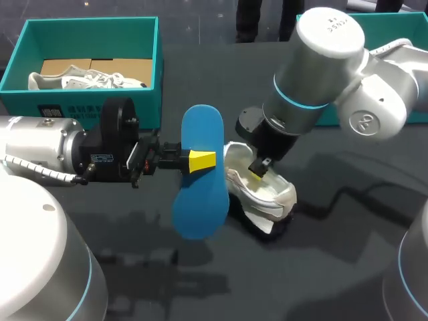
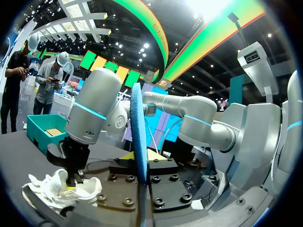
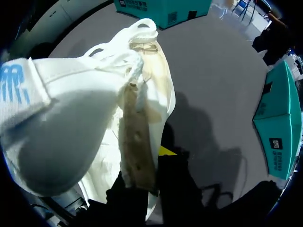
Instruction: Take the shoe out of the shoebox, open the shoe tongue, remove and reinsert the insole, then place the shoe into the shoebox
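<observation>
Left tool (image 1: 200, 160) comes in level from the left side, narrow and clamped on the blue insole (image 1: 199, 200) at approx its mid-length. One yellow tip lies flat on the insole's face. The insole stands on edge off the table (image 1: 321, 267), w/ its ends sticking out well past the tool on both sides. In the left wrist view the insole (image 2: 138, 123) shows edge-on, a thin blue strip running straight up btwn this tool's (image 2: 141, 158) two yellow tips, both pressed to it.

Right tool (image 1: 257, 170) points down into the white shoe (image 1: 267, 190), just beyond the insole as seen from the left tool. One yellow tip is inside the shoe opening. In the right wrist view the shoe (image 3: 71, 127) fills the space ahead of the tool (image 3: 144, 170). Its beige-lined wall runs down btwn the two dark fingers, which pinch it from both sides, so the tool is narrow & gripping the shoe. The shoe sits on the table under this tool, opening up. Left wrist view shows the right tool (image 2: 71, 182) in the shoe (image 2: 47, 189) beside the insole.

Teal shoebox (image 1: 87, 23) stands well apart, behind the left tool's arm. It holds a second white shoe (image 1: 87, 81) & a cardboard insert (image 1: 100, 67).
</observation>
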### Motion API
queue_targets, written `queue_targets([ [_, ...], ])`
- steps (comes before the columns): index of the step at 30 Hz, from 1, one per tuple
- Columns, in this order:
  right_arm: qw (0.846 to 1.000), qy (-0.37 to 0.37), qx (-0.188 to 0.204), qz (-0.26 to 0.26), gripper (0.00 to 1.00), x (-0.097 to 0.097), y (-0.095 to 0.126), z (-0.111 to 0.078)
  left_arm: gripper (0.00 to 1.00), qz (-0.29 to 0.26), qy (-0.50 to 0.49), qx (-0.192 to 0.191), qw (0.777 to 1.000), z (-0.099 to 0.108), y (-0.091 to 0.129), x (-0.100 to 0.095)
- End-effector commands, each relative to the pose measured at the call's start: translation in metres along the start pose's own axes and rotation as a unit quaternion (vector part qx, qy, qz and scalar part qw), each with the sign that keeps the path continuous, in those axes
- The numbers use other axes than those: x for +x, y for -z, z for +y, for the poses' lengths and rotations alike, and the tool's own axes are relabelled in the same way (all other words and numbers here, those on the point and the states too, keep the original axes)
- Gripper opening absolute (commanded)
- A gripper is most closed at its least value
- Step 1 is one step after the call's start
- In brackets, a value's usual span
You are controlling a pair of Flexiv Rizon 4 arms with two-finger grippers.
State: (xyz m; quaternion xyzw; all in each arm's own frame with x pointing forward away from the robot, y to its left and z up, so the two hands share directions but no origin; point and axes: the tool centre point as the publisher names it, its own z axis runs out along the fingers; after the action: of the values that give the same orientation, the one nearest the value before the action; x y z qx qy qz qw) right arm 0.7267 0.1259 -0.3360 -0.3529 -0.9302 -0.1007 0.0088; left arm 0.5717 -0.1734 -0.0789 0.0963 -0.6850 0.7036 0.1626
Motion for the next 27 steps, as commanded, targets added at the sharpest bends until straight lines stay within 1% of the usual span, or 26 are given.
queue_targets([
  [1,0.982,-0.175,-0.002,-0.069,0.0,0.003,0.007,-0.003,0.0,-0.002,0.0,0.001,1.0,0.002,-0.001,0.001],
  [13,0.982,-0.175,-0.002,-0.069,0.0,0.003,0.007,-0.003,0.0,-0.002,0.0,0.001,1.0,0.002,-0.001,0.001],
  [14,0.978,-0.192,-0.003,-0.077,0.0,0.004,0.006,-0.002,0.0,-0.002,0.0,0.001,1.0,0.002,-0.001,0.001],
  [16,0.976,-0.205,-0.014,-0.074,0.0,0.006,0.006,-0.002,0.0,-0.002,0.0,0.001,1.0,0.002,-0.001,0.001],
  [19,0.967,-0.243,-0.026,-0.069,0.0,0.009,0.008,-0.003,0.0,-0.002,0.0,0.001,1.0,0.002,-0.001,0.001],
  [22,0.953,-0.296,-0.029,-0.065,0.0,0.011,0.009,-0.004,0.0,-0.002,0.0,0.001,1.0,0.002,-0.001,0.001],
  [25,0.945,-0.32,-0.033,-0.06,0.0,0.013,0.008,-0.005,0.0,-0.002,0.0,0.001,1.0,0.002,-0.001,0.001],
  [27,0.943,-0.325,-0.032,-0.061,0.0,0.016,0.006,-0.006,0.0,-0.002,0.0,0.001,1.0,0.002,-0.001,0.001],
])
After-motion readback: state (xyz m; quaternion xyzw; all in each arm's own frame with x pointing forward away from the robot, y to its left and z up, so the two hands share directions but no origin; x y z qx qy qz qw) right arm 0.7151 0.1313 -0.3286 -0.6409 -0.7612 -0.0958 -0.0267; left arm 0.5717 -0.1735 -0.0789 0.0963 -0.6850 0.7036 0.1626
